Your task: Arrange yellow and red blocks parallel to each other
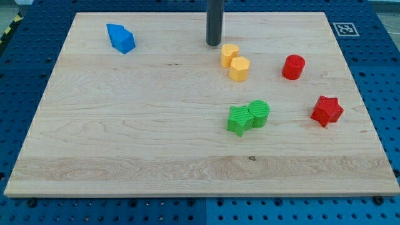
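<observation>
Yellow comes first: the yellow heart (pixel 229 54) and the yellow hexagonal block (pixel 239 68) sit touching at about one o'clock from the board's middle, their pair running from upper left to lower right. Our tip (pixel 214 44) carries nothing, being a bare rod, and stands just beside the heart, which lies at roughly four o'clock from it, apart by a small gap. At three o'clock from the yellows, the red cylinder (pixel 293 66) and the red star (pixel 327 110) form a looser line with a similar slant, well apart from each other. We judge the yellows may need only a nudge to match. Further out lie the touching green star (pixel 239 120) and green cylinder (pixel 259 113), two touching blue blocks (pixel 120 37), and the wooden board (pixel 125 125).
</observation>
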